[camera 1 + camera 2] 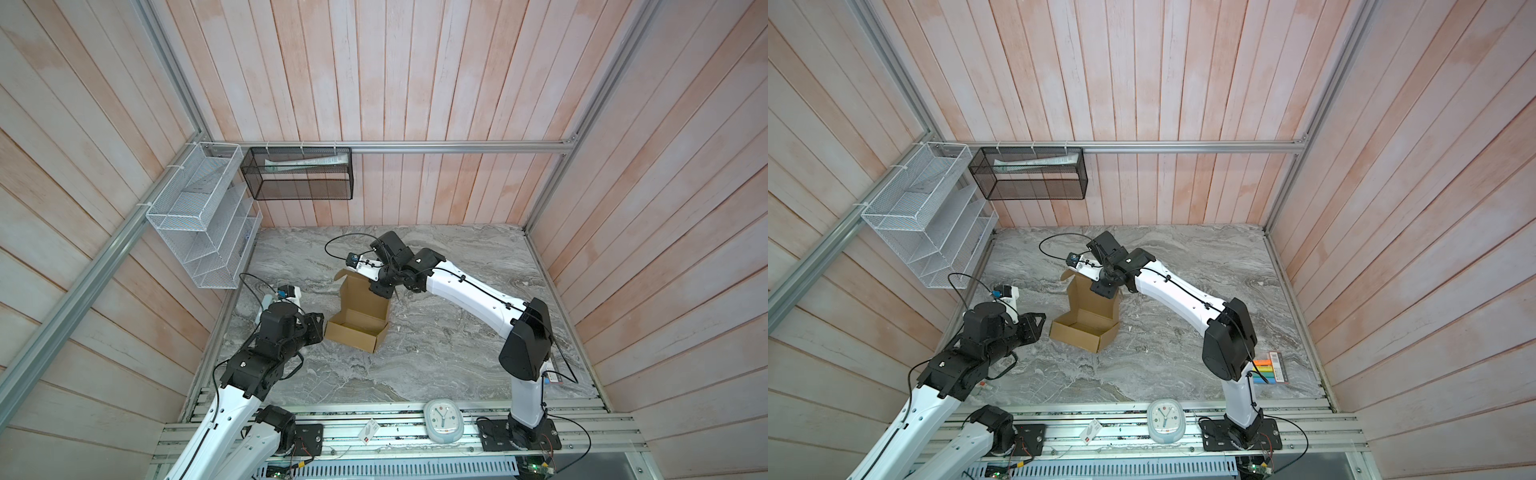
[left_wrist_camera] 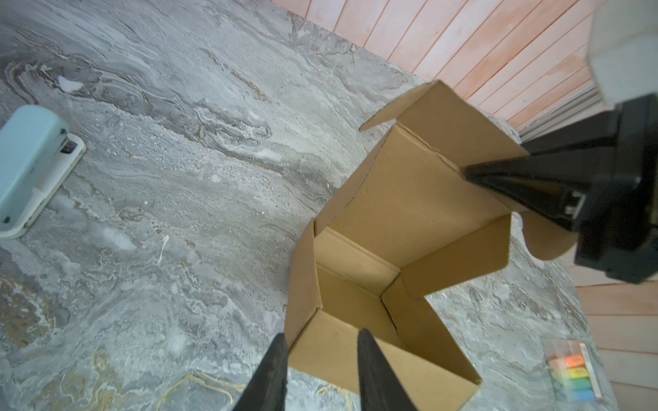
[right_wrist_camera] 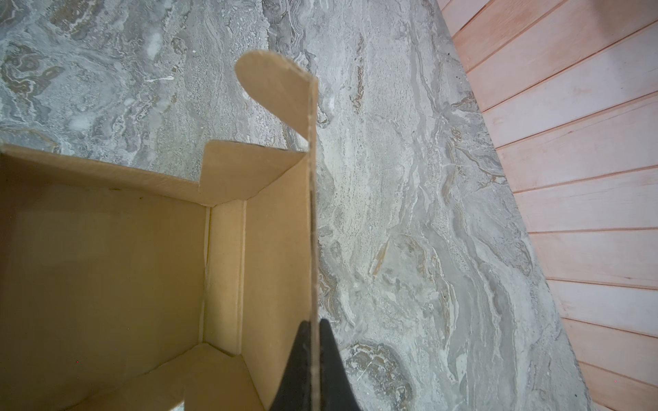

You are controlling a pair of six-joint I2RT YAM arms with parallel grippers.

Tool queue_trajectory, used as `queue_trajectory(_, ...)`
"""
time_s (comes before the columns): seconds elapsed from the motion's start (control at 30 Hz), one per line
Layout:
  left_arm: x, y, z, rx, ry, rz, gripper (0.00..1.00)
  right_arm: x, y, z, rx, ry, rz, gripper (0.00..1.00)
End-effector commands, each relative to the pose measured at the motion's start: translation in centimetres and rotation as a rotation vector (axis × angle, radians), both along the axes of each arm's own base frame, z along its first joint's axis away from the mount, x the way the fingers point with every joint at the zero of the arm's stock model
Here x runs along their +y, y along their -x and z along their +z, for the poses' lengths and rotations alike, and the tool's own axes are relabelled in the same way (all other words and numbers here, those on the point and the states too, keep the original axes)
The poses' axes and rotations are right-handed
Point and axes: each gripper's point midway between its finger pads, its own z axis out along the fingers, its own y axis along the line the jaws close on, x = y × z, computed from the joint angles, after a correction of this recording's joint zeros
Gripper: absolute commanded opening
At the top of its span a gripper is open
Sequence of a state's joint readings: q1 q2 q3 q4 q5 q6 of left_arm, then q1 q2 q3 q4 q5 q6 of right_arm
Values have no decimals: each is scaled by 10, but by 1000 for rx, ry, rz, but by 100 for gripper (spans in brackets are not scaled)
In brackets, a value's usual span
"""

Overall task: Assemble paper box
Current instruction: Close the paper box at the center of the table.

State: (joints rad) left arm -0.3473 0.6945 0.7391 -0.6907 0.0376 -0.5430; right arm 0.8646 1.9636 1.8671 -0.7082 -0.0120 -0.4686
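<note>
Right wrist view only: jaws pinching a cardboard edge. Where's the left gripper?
Observer: Left gripper is at the box's end wall, on the left arm's side.
Operator: Gripping it?
Observer: No. In the left wrist view its fingers stand apart at that wall's corner, nothing clamped.
Operator: Clutter nearby?
Observer: A pack of coloured tabs lies by the right arm's base, apart from the box.

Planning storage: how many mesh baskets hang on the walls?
2: white basket on the side wall; black basket on the back wall, next to it.
</note>
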Motion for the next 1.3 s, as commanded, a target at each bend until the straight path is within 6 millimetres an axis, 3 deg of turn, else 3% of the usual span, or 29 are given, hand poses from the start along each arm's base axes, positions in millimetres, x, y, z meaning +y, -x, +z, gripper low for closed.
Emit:
queue_trajectory(0.0,-15,21,-4,107,83,-68,33,3,3,-8,13,25,4,6)
queue_trajectory(0.27,-46,45,-47,300,254,-127,31,3,4,-9,15,28,5,6)
queue_trajectory(0.63,-41,58,-73,358,274,-52,27,3,4,-7,9,24,6,6)
queue_trajectory(0.87,-57,52,-101,402,341,-61,25,5,5,-6,3,26,8,6)
queue_trajectory(1.27,-57,32,-107,341,391,18,23,9,9,0,-4,18,14,6)
